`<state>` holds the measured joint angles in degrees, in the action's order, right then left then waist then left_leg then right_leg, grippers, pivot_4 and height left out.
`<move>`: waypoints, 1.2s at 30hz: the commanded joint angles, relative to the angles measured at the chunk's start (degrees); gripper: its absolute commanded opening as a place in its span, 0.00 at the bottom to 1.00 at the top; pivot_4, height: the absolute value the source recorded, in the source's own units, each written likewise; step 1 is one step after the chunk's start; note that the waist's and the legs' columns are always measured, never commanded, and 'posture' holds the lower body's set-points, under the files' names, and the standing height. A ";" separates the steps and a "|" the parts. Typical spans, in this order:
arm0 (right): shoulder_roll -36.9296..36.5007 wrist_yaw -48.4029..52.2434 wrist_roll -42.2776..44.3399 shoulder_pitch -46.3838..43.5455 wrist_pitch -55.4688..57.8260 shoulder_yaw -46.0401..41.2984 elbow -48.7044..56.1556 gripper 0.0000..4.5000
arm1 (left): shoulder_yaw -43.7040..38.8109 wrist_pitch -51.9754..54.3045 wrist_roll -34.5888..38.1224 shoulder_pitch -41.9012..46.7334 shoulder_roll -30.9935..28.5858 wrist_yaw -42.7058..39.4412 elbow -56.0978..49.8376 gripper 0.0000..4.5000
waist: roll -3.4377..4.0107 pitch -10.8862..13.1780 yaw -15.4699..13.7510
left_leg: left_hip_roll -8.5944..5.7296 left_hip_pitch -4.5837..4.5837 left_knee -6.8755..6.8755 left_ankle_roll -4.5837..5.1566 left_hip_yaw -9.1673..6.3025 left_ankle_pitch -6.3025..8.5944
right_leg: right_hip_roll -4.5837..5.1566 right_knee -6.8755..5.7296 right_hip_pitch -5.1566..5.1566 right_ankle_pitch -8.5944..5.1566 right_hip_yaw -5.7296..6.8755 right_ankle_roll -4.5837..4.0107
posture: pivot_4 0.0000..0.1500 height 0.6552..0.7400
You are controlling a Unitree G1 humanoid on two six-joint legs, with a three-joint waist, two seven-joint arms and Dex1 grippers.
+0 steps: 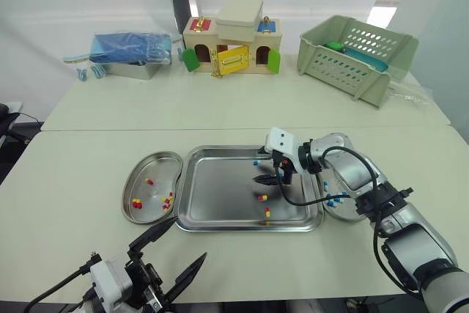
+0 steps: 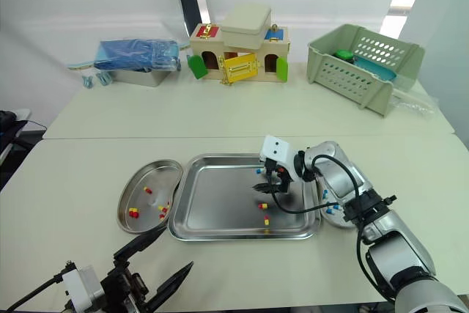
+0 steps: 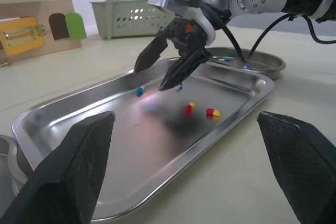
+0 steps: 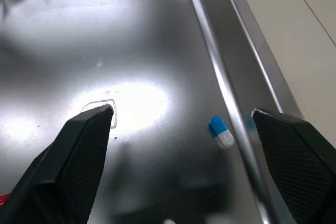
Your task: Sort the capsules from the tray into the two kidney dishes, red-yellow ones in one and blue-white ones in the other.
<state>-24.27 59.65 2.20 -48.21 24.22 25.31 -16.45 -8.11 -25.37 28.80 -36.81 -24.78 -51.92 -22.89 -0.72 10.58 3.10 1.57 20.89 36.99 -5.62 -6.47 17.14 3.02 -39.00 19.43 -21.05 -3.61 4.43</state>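
Working across the pale table (image 1: 80, 181). The rectangular stainless steel tray (image 1: 220, 196) is sitting in the middle. The left steel kidney dish (image 1: 150, 166) is lying just beside its left rim and holding red-yellow capsules. The right steel kidney dish (image 3: 270, 66) is lying just beside its right rim and holding blue-white ones. So each colour's dish is already settled.

My right claw (image 4: 181, 111) is hovering over the tray's right half, fingers spread wide and pinching nothing. My left claw (image 1: 189, 238) is waiting near the table's front edge, likewise spread and empty.

I am targeting the small blue-white capsule (image 4: 220, 131), which is lying flat on the tray floor close to the rim wall. It is sitting off-centre in my right claw's span, nearer one finger.

My judgement on doing this well:
- I should be shifting sideways until the capsule lies midway between the tips.
- I should be descending until the tips almost meet the steel.
- I should be closing slowly across the capsule's short side, since the slick floor may let it skid.
- The rim wall is crowding the outer finger, so that side needs clearance.

Two small red-yellow capsules (image 1: 261, 197) are lying nearer the tray's front, apart from the target.
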 commanded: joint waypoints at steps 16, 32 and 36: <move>3.88 0.68 -5.59 -2.22 -0.05 0.79 -7.33 0.66 | 1.25 -0.51 -1.36 -0.47 0.40 1.60 -2.39 1.00 | 0.02 -0.01 0.19 | 0.00 -0.01 0.01 0.00 0.01 0.00 | 0.00 -0.06 0.04 0.00 -0.03 -0.01 | 1.00 1.00; 3.72 1.92 -4.47 -0.53 0.68 -0.82 -3.74 0.00 | 1.16 0.90 -1.42 0.05 -0.97 2.07 -3.99 1.00 | 0.02 -0.01 0.20 | 0.00 -0.01 0.00 0.00 0.02 0.00 | 0.00 -0.05 0.05 0.00 -0.03 -0.01 | 1.00 1.00; -0.24 4.84 0.52 2.63 4.09 -5.50 7.36 0.00 | 1.47 0.16 -1.16 0.85 -1.75 0.29 -3.05 1.00 | 0.03 0.01 -0.19 | -0.01 0.10 0.00 0.00 -0.01 0.00 | 0.02 -0.02 0.11 0.00 0.00 -0.01 | 1.00 1.00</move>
<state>-22.97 63.20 0.35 -45.20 27.04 23.11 -14.54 -6.73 -24.20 27.20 -35.79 -26.06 -50.84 -24.84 -0.69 10.58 2.91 1.56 21.03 36.99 -5.62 -6.47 17.14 3.04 -39.01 19.56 -21.05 -3.61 4.43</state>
